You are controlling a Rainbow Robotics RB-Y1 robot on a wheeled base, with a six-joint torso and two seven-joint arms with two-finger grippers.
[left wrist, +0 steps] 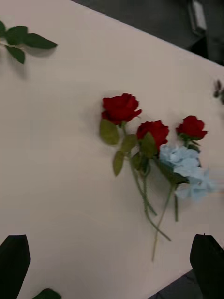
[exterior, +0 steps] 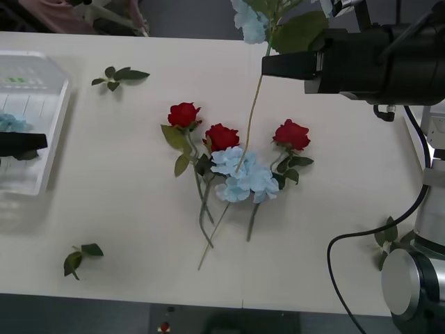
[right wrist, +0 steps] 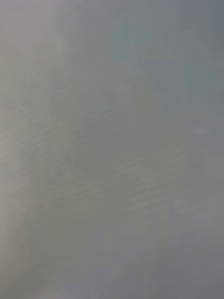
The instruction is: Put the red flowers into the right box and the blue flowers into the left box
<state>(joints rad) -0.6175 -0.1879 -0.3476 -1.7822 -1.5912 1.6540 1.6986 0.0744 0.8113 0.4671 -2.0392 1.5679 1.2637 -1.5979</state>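
3 deep-red roses, pale-blue flowers, white tray.

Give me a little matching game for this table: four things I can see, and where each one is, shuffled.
Things:
1. red roses
2. white tray
3. lifted blue flower
4. left gripper

Places:
A. at the table's left edge
B. up beside the right gripper
C. above the tray, open
D. lying mid-table

Pairs: 1-D, 2-A, 3-B, 4-C

No legible text or labels
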